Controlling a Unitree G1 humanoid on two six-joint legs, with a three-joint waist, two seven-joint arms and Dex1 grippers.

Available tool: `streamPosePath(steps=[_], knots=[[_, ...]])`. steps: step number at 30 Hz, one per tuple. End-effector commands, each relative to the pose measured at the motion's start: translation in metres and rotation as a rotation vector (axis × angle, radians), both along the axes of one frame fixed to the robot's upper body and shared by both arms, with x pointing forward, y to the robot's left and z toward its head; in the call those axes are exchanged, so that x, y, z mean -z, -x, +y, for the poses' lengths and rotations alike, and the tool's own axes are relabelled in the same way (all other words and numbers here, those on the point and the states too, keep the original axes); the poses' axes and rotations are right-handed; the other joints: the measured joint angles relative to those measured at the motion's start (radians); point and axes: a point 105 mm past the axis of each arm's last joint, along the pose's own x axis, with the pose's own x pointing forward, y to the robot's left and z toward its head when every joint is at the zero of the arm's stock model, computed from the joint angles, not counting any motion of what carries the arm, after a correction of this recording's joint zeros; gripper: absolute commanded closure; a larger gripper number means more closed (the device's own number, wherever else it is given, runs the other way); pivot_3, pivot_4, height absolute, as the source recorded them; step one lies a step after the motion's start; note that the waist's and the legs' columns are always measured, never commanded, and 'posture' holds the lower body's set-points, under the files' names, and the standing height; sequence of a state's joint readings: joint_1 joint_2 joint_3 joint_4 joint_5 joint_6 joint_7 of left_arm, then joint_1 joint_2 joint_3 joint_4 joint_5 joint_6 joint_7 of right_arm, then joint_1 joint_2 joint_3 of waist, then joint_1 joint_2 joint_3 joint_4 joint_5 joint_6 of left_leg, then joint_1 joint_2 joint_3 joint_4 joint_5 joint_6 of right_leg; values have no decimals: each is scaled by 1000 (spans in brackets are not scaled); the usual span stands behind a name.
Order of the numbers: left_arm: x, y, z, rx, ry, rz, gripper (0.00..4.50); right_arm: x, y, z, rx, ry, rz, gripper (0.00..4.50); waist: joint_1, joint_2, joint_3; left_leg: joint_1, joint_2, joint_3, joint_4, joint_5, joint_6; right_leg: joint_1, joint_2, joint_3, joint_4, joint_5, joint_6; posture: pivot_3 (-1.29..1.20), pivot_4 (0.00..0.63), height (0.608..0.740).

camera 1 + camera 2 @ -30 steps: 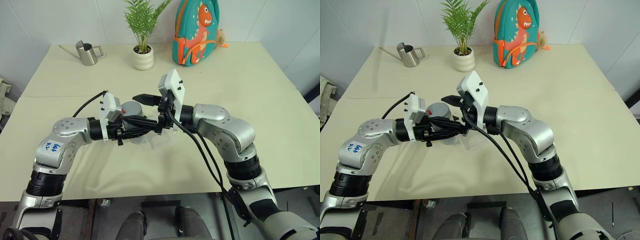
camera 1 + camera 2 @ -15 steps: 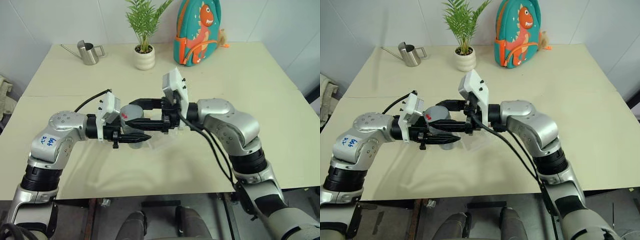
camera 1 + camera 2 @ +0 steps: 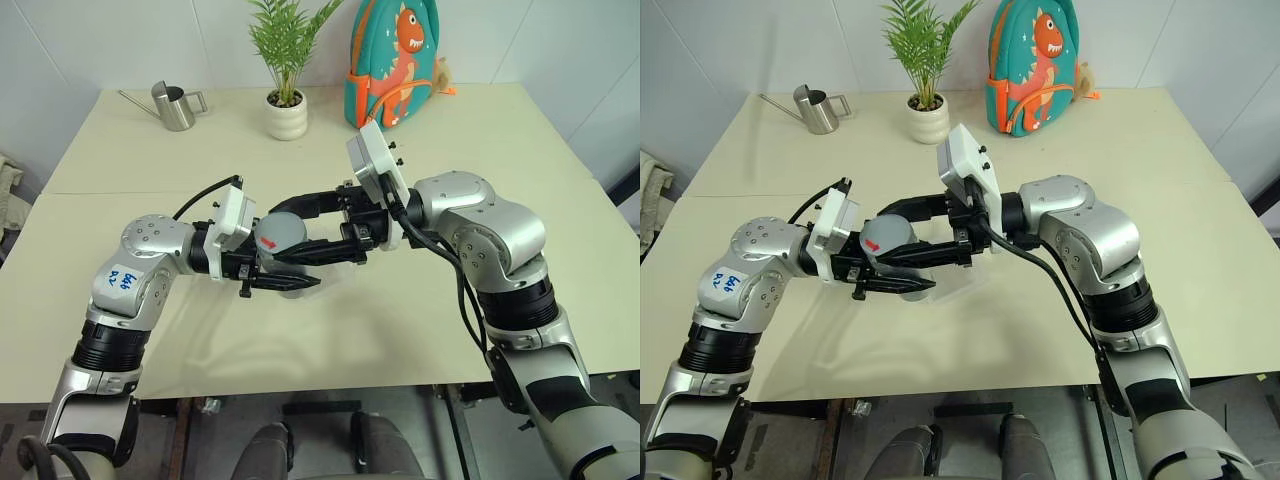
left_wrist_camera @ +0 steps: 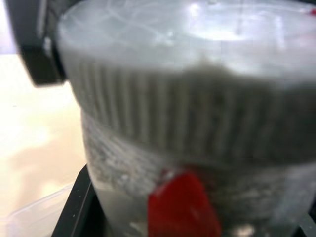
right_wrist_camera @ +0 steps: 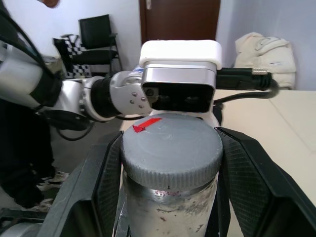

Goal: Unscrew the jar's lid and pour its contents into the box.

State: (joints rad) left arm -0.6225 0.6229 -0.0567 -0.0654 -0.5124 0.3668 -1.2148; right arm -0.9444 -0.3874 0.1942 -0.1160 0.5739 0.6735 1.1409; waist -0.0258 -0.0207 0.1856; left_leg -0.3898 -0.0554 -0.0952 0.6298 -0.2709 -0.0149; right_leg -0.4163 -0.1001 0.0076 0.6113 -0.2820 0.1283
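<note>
Looking down from the head cameras: left gripper (image 3: 285, 282) clamped on the translucent jar (image 3: 281, 262), held above the cream table (image 3: 480, 160) at mid-front. Grey lid (image 3: 279, 233) on the jar, red mark up. Right gripper (image 3: 305, 228) reaching in from the opposite side, one black finger on each side of the lid, close against its rim; whether pressing or merely bracketing, cannot tell. Clear box (image 3: 958, 283) on the table just beneath and to the right of the jar, partly hidden by the fingers. Steel watering can (image 3: 175, 105), potted plant (image 3: 286, 112) and dinosaur backpack (image 3: 391, 60) well apart along the far edge.

Left wrist view: ribbed lid (image 4: 192, 113) screwed on the jar (image 4: 143, 197), very near the lens, a red patch on the jar wall below it. Corner of the box (image 4: 29, 222) on the table beyond. Contents too blurred to make out.

Right wrist view: lid (image 5: 171, 148) seen from its side and top, red mark toward the far edge, black fingers (image 5: 106, 177) flanking it on both sides. Jar body (image 5: 165, 212) below, speckled inside. Left arm's wrist camera block straight beyond. Chairs and a dark door in the room behind.
</note>
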Motion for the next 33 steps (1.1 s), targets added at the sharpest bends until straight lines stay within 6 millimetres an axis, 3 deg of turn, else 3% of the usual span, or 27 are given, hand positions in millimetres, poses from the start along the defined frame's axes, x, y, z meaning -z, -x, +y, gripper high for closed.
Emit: streamPosePath(steps=[1, 3, 9, 20, 33], knots=[[-15, -17, 17, -155, 28, -34, 2461, -15, 0, -12, 27, -62, -52, 636, 1, 0, 0, 0, 0, 0, 0, 0, 0, 0, 0, 0, 0, 0, 0, 0, 150, 740], [-19, -18, 20, -177, 40, -39, 2461, -19, -1, -19, 47, -97, -54, 25, 1, 0, 0, 0, 0, 0, 0, 0, 0, 0, 0, 0, 0, 0, 0, 0, 150, 740], [-17, -19, 31, -220, 35, -27, 2461, -21, -6, -27, 114, -125, -99, 25, 0, 0, 0, 0, 0, 0, -1, 0, -1, 0, 0, 0, -1, 0, 0, 0, 150, 740], [-17, -13, 20, -170, 52, 34, 2461, -17, -12, 13, 210, -120, -105, 25, -1, 0, 0, -1, 0, 0, 0, 0, -1, -1, 0, 0, 1, 0, 0, 0, 150, 740], [-19, -8, 8, -119, 45, 37, 2461, -22, -29, 26, 219, -155, -127, 25, -2, 0, 0, -1, 0, 0, 0, 1, -2, -1, 1, 0, 1, 0, 0, 0, 150, 740]])
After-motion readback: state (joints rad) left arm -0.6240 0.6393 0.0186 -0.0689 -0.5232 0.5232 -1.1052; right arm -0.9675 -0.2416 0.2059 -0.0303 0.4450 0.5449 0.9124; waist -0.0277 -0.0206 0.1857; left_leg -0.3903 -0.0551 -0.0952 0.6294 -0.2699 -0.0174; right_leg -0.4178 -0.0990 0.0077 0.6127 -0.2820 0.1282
